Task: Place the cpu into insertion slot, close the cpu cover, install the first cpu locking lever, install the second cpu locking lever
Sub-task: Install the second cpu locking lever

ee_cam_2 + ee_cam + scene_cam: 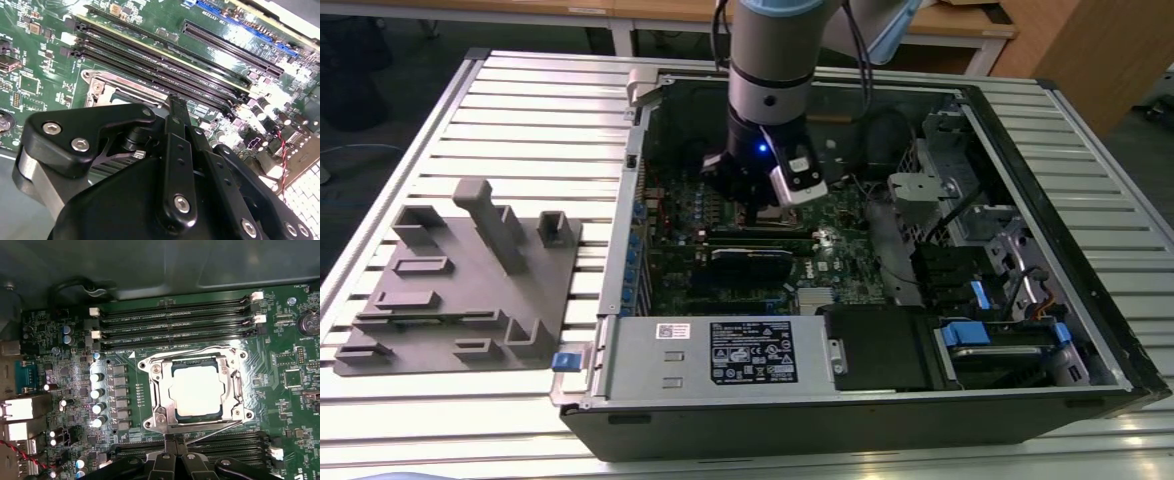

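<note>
On the green motherboard (pixel 60 340), the cpu (pixel 196 390) sits seated under its closed cpu cover (pixel 235 390), levers seemingly unfinished; my hand is closed and empty.

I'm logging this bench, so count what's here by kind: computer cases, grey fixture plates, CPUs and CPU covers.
computer case: 1
grey fixture plate: 1
cpu: 1
cpu cover: 1
Total: 4

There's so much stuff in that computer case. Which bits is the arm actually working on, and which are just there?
Part of the job:
the cpu, seated in its socket
the cpu cover, down around it
the gripper, at the socket's edge

Just there:
memory slots
grey fixture block
power supply
</note>
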`<state>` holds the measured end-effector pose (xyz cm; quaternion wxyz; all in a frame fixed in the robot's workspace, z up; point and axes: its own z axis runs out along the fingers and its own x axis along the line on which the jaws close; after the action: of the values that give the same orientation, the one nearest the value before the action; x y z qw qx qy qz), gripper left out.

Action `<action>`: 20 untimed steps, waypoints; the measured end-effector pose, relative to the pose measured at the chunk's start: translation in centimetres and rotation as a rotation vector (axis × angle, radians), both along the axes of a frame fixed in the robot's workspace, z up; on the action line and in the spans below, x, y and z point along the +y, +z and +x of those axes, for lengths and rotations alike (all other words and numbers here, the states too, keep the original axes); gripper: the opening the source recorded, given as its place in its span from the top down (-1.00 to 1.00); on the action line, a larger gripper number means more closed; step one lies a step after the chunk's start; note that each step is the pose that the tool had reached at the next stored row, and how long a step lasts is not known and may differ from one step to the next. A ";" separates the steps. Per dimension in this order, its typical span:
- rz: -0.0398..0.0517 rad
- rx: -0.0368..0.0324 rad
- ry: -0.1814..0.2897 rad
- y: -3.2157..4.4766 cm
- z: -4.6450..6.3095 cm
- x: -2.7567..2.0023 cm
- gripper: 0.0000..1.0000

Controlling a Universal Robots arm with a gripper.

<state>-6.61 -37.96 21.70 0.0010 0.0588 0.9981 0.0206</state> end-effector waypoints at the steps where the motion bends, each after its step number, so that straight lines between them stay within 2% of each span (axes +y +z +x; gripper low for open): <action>1: 0.0000 0.0000 0.000 -0.10 0.0 -0.01 0.79; 9: 0.0001 0.0000 0.000 -0.67 -0.2 -0.07 0.79; 14: 0.0001 0.0000 0.000 -0.74 -0.4 -0.10 0.79; 20: 0.0001 0.0000 0.000 -0.74 -0.4 -0.48 0.79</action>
<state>-7.04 -38.43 20.96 0.0010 0.0588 0.9981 0.0207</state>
